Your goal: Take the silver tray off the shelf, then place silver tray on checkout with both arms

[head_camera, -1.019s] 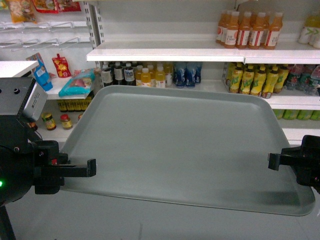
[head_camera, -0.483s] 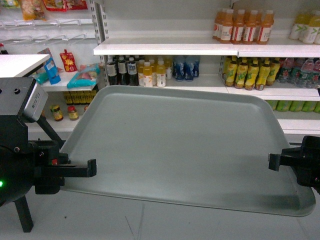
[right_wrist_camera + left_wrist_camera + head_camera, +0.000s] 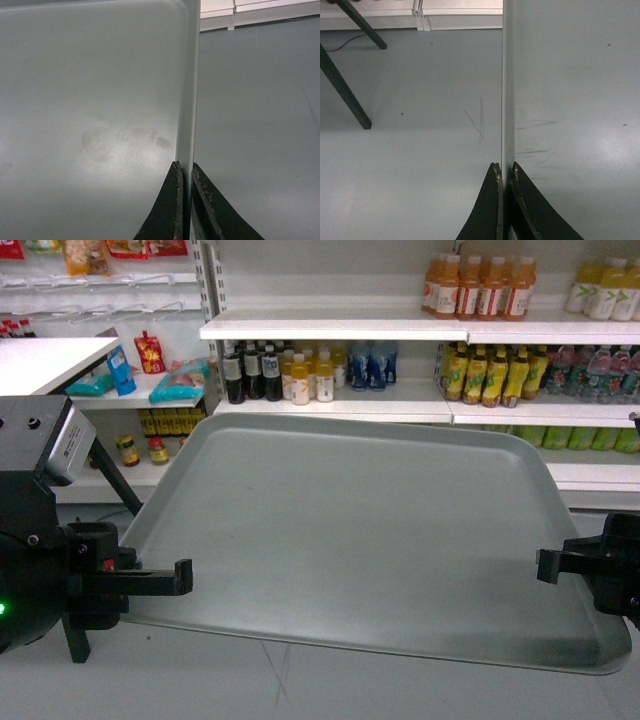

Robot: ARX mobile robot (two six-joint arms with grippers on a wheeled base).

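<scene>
shelves [image 3: 340,328] further away, silver tray [image 3: 370,530] unmoved

Between the black fingers [image 3: 182,577] spans the silver tray [image 3: 360,530], a dull, smudged grey-green. Beyond the fingertips stands the white shelf [image 3: 330,328], carrying orange bottles [image 3: 478,288] and yellow-labelled ones [image 3: 490,375]. Below the fingers lies grey floor [image 3: 410,125].
</scene>
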